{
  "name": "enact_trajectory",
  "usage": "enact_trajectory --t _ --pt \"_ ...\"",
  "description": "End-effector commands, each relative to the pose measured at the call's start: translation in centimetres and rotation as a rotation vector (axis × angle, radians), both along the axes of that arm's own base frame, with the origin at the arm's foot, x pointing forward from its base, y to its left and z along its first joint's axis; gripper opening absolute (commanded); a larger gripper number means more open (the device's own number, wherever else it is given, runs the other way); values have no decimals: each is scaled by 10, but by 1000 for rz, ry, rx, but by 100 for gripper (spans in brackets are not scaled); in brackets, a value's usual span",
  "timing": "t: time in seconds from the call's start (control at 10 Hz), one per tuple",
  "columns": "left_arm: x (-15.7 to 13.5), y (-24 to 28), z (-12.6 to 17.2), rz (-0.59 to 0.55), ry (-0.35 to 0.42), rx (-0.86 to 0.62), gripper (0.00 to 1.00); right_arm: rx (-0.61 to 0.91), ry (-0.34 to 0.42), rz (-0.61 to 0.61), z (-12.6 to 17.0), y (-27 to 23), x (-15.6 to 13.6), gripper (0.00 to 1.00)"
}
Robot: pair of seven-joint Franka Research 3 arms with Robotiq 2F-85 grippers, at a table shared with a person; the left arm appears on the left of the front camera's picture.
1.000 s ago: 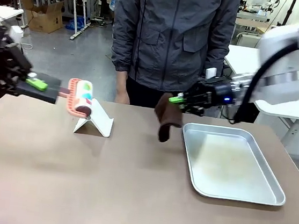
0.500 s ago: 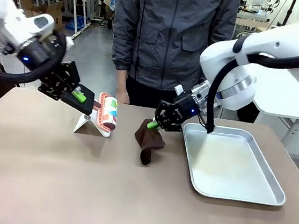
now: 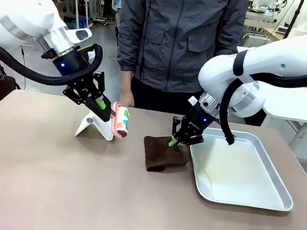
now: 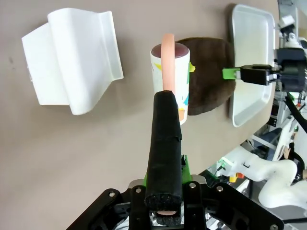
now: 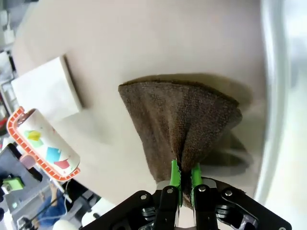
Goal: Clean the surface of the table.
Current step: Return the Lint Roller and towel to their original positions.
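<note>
The taupe-brown table (image 3: pixel 67 194) carries a dark brown cloth (image 3: pixel 163 154) lying just left of the metal tray. My right gripper (image 3: pixel 173 142) is shut on the cloth's right edge, and the cloth (image 5: pixel 187 124) fans out flat from its green pads (image 5: pixel 174 173). My left gripper (image 3: pixel 102 104) is shut on the black handle (image 4: pixel 164 139) of a lint roller (image 3: pixel 120 120). The roller has a salmon frame and a white patterned roll. It hangs just above the table, between the white stand and the cloth (image 4: pixel 206 76).
A white folded stand (image 3: pixel 96 126) sits at the back left. A shallow silver tray (image 3: pixel 241 169) lies at the right, close to the cloth. A person in a grey jacket (image 3: pixel 179 34) stands at the far edge. The near half of the table is bare.
My right gripper has brought the hanging cloth down flat onto the table beside the tray. My left arm has swung the lint roller rightward past the stand, toward the cloth.
</note>
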State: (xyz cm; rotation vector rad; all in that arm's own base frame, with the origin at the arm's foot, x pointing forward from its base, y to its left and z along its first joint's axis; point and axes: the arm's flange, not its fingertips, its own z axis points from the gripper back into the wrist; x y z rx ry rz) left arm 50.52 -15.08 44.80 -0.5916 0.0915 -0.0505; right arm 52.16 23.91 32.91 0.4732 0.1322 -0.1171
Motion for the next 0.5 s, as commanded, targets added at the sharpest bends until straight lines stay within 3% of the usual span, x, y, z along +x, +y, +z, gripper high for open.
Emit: enact_trajectory --t 0.0,0.4 --pt "13 -6 4 16 28 25 22 -25 -26 -49 8 -4 -5 9" --pt "7 -3 -3 7 13 5 22 -8 -10 -17 4 -4 0 9"
